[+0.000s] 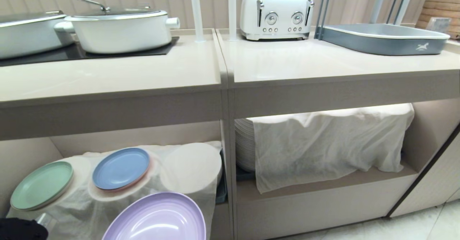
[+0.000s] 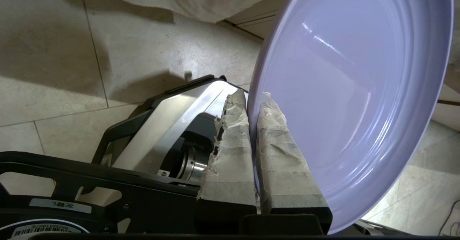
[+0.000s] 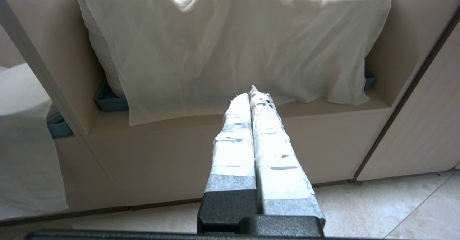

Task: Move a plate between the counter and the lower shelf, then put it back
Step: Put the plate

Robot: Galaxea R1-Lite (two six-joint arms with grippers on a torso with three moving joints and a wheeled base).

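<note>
The lilac plate (image 1: 158,218) hangs tilted at the bottom of the head view, in front of the left cubby and below the counter (image 1: 143,71). In the left wrist view my left gripper (image 2: 252,101) is shut on the plate (image 2: 352,107), with one taped finger on each side of its rim, above the floor tiles. My right gripper (image 3: 251,94) is shut with nothing in it and points level at the lower shelf (image 3: 323,109) on the right. That shelf's base board (image 1: 323,182) shows in the head view.
A blue plate (image 1: 120,168) and a mint-green plate (image 1: 41,185) lie on cloth-covered stacks in the left cubby. A white cloth (image 1: 323,143) drapes a plate stack on the right. On the counter stand a white pot (image 1: 118,28), a toaster (image 1: 276,15) and a blue-grey tray rack (image 1: 381,38).
</note>
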